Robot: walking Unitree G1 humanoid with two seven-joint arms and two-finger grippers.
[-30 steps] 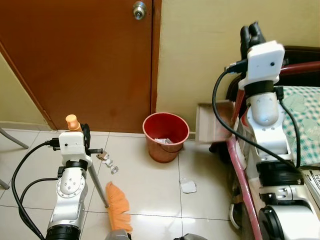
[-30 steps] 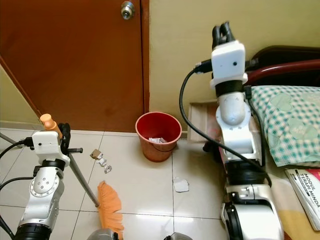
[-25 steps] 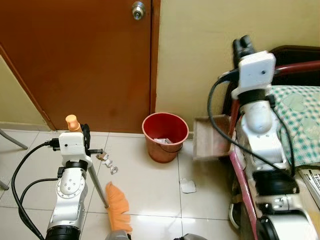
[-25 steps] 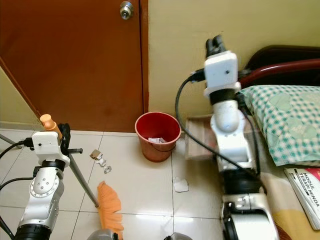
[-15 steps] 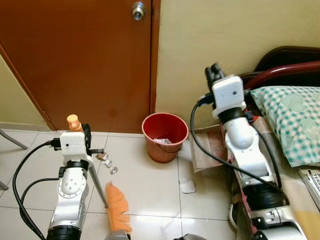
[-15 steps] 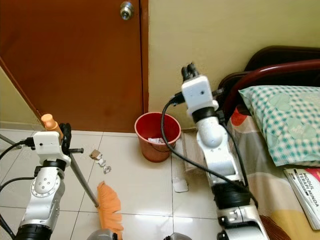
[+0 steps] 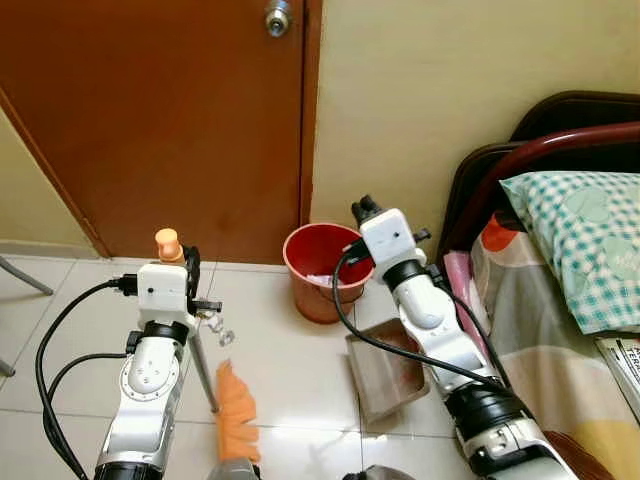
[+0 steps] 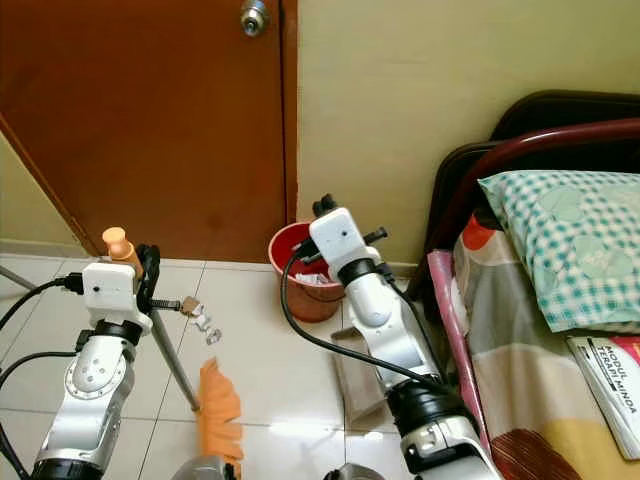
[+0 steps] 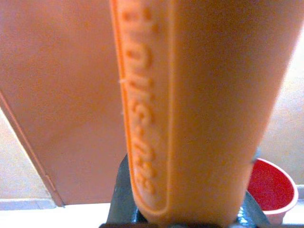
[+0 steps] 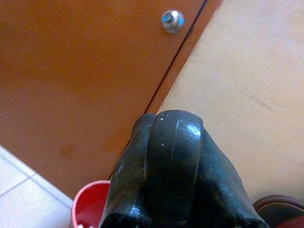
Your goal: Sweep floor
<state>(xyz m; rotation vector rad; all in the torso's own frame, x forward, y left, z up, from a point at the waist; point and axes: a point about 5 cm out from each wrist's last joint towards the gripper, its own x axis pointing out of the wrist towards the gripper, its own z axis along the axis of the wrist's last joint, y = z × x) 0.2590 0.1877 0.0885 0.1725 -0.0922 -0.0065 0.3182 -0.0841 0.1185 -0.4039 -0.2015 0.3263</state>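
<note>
Glossy tiled floor (image 7: 290,360); smooth red plastic bucket (image 7: 318,262); orange plastic broom handle (image 9: 199,95) with embossed lettering; polished wooden door (image 7: 150,110); checked cloth pillow (image 7: 580,240).

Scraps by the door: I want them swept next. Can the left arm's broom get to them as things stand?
Probably yes. The scraps lie on open tile just beyond the broom held in the left gripper, with nothing between; the dustpan sits off to the right.

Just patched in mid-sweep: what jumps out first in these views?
The red bucket stands against the wall beside the brown door, with paper scraps inside. The right gripper holds a brown dustpan down on the tiles in front of the bucket. The left gripper grips an orange broom, bristles on the floor near small litter.
</note>
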